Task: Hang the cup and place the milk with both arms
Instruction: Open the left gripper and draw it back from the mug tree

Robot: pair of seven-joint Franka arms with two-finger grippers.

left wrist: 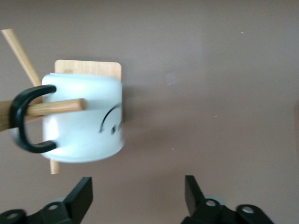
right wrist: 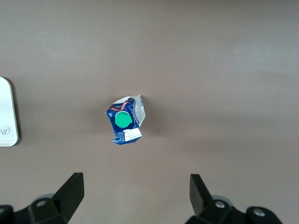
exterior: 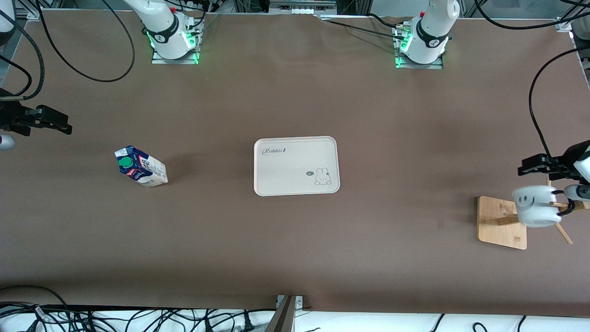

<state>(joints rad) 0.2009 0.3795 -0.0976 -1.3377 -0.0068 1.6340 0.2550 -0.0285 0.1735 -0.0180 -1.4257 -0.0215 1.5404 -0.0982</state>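
Note:
The cup, a white mug with a black smiley face, hangs by its black loop handle on a peg of the wooden rack at the left arm's end of the table. My left gripper hovers close beside the cup; in its wrist view the left gripper is open and empty, apart from the cup. The milk stands on the table toward the right arm's end. My right gripper is open, and in its wrist view the right gripper is high above the milk.
A cream tray with a rabbit print lies in the middle of the table, its edge showing in the right wrist view. Brown tabletop lies between the milk, the tray and the rack. Cables run along the table's near edge.

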